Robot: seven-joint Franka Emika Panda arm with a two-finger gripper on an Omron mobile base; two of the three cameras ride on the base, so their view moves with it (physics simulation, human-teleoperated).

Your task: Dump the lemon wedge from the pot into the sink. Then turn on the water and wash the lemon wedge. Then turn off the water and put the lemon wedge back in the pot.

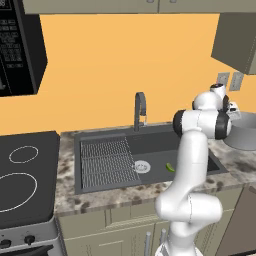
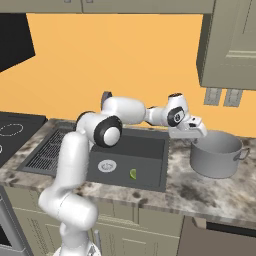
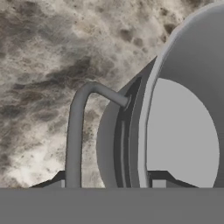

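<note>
Grey metal crowds the hand view: the pot sits right under my claw, its rim and looped handle just ahead of the fingertips, one tip on the inside of the wall and the other outside it. From the base cameras the claw is at the pot's near rim on the marbled counter, pot upright and looking empty. I read the jaws as half-spread astride the rim, but whether they are pinching it or just straddling it I cannot tell. The lemon wedge lies well off to one side of the claw and lower down, on the floor of the sink, near the round drain — so the dump looks done. In the left base view the wedge is a short crescent lying flat, its long axis slanting from the back of the basin toward the front edge; which tip curls where is too small to say. The risks as I judge them: pulling away while the wall is between the jaws could drag or tip the pot, and swinging toward the faucet could clip it — or the water, once on, may nudge the wedge onto the drain.
</note>
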